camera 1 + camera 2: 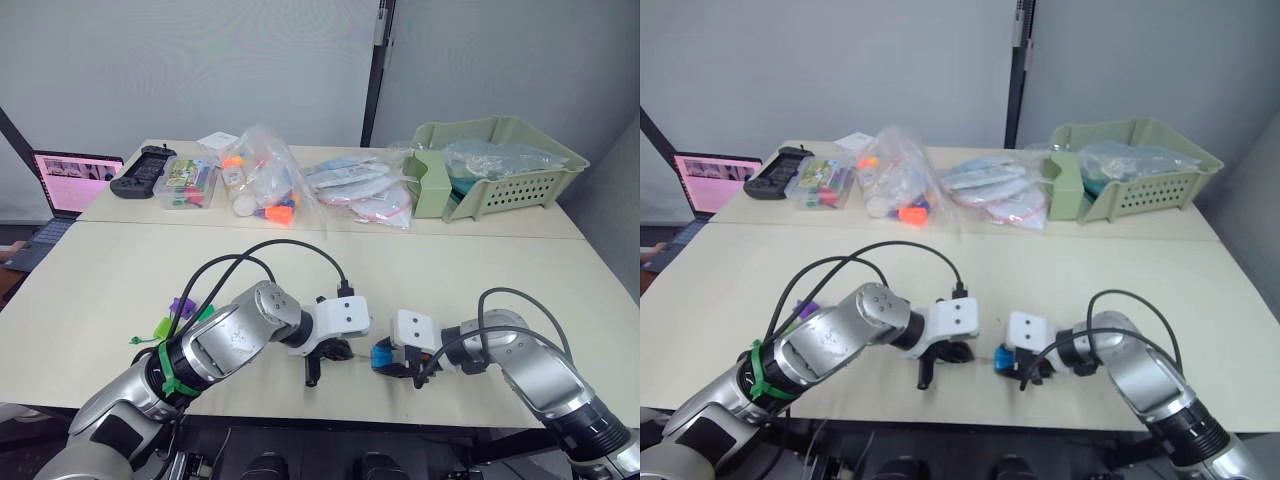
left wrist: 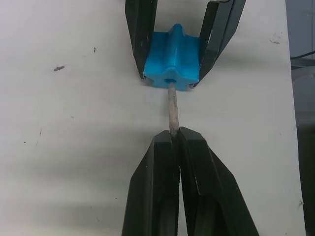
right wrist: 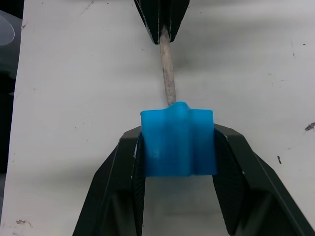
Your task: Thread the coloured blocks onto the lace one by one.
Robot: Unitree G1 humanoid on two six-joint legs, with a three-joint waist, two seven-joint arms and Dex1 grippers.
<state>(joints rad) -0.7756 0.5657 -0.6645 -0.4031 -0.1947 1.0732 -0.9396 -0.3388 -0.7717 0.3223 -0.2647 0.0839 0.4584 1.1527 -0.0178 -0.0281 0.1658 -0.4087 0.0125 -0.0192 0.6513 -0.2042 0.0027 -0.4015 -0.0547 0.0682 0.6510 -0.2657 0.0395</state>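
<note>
Cream tabletop (image 1: 480, 280), near its front edge: two claws face each other. Left claw (image 2: 174, 135) is pressed together on the tan tip (image 2: 173, 108) of one lace; right claw (image 3: 178, 147) pinches one blue block (image 3: 178, 142), and the tip touches the block's hole. One purple block (image 1: 181, 306) lies beside the left arm. One green basket (image 1: 500, 165) and one laptop (image 1: 70, 183) sit at the back.

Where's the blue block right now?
The blue block is clamped in the right gripper near the table's front edge, with the lace's tan tip at its hole.
</note>
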